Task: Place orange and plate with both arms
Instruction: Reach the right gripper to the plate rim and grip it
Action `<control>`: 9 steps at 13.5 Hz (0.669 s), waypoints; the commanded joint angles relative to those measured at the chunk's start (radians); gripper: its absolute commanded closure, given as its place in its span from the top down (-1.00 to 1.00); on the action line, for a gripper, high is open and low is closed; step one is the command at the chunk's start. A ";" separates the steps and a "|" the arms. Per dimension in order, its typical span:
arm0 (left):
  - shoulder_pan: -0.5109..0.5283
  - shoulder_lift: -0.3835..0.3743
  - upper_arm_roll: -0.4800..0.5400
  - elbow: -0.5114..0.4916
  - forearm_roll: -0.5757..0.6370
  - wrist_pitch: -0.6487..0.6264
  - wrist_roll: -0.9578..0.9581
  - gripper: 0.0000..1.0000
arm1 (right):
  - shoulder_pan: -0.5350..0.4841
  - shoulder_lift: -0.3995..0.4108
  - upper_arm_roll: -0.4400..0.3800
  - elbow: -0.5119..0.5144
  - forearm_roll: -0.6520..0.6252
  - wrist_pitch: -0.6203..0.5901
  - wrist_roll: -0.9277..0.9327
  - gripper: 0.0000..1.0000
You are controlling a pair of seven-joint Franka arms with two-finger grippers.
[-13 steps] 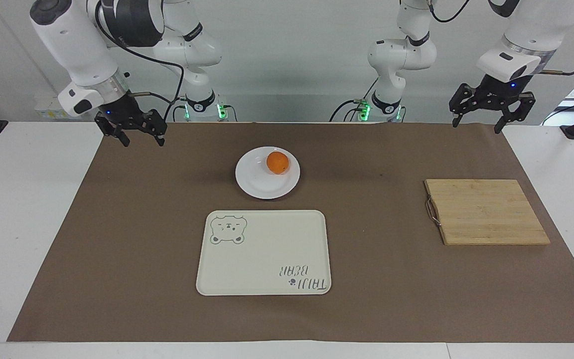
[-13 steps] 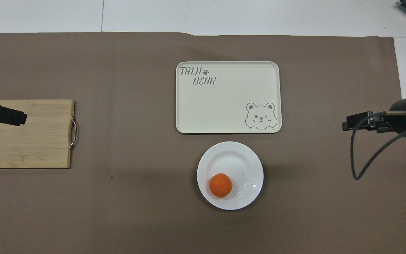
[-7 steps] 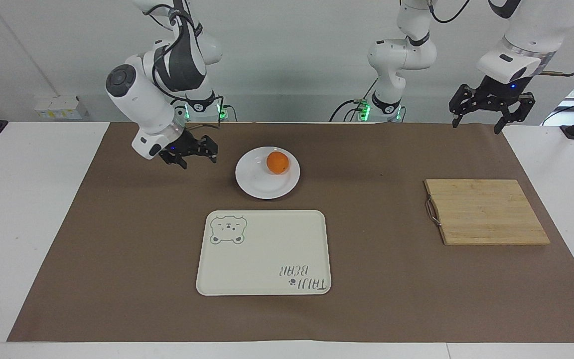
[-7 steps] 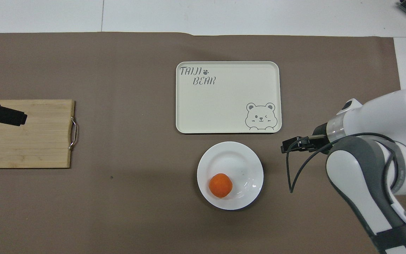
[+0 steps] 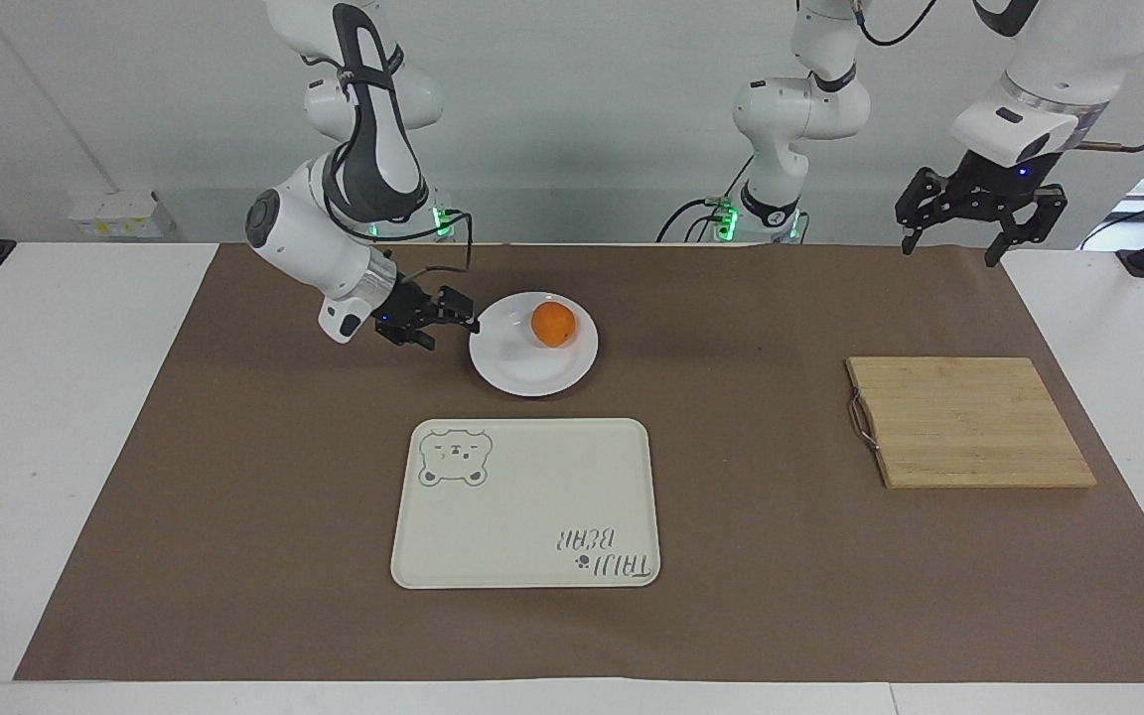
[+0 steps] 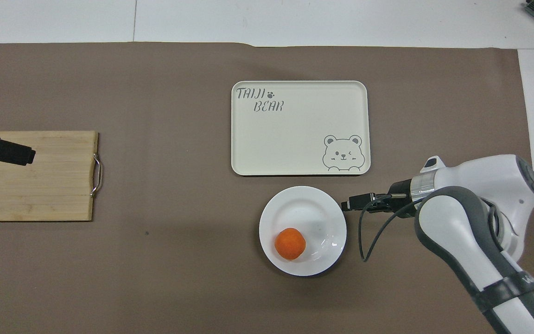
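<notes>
Facing view, item by item.

1. Plate (image 5: 517, 362): round, glossy white, flat on the brown table covering (image 5: 234, 516) nearer the right arm's end than the left's. It lies nearer to the robots than the cream bear tray (image 5: 532, 506), apart from it by a narrow strip of covering.

2. Orange (image 5: 553, 324): sits in the plate, off centre, toward the rim nearest the robots and toward the left arm's end.

3. Right gripper (image 5: 468, 324): low over the covering, slanting steeply down, tips pointing at the plate's rim on the right arm's end. Fingers spread, nothing between them. The tips show right by the rim; touching it or still above it cannot be told. Overhead view agrees: right gripper (image 6: 346, 204) shows at the plate's edge, with the orange (image 6: 289, 243) across the dish from it.

4. Left gripper (image 5: 979, 220): held high over the corner of the covering at the left arm's end, above the wooden cutting board (image 5: 969, 422), fingers spread and empty. This arm waits. Overhead, only its dark tip (image 6: 3, 150) shows over the board (image 6: 40, 195).

5. Governing relation: the plate's rim lies below and beside the right gripper, so the rim is within its reach. The right arm is far the nearer to both plate and orange. Judged step: rim grasp on the plate by the right arm, with the fruit riding loose and liable to roll if the plate tilts.
</notes>
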 commanded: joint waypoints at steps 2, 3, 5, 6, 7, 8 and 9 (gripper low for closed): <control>0.013 0.008 -0.007 0.026 0.008 -0.024 0.005 1.00 | -0.004 0.009 -0.001 -0.095 0.134 0.070 -0.181 1.00; 0.013 0.008 -0.007 0.026 0.008 -0.023 0.005 1.00 | -0.007 0.027 -0.001 -0.107 0.168 0.079 -0.229 1.00; 0.013 0.008 -0.008 0.026 0.008 -0.023 0.005 1.00 | 0.006 0.034 -0.001 -0.110 0.248 0.079 -0.246 1.00; 0.013 0.008 -0.007 0.026 0.008 -0.023 0.005 1.00 | 0.013 0.044 -0.001 -0.118 0.256 0.086 -0.248 1.00; 0.013 0.008 -0.008 0.026 0.008 -0.023 0.005 1.00 | 0.016 0.043 0.000 -0.130 0.262 0.098 -0.248 1.00; 0.013 0.008 -0.008 0.026 0.008 -0.023 0.005 1.00 | 0.017 0.038 0.000 -0.142 0.269 0.102 -0.249 1.00; 0.013 0.008 -0.008 0.026 0.008 -0.023 0.005 1.00 | 0.029 0.043 0.000 -0.153 0.282 0.110 -0.257 1.00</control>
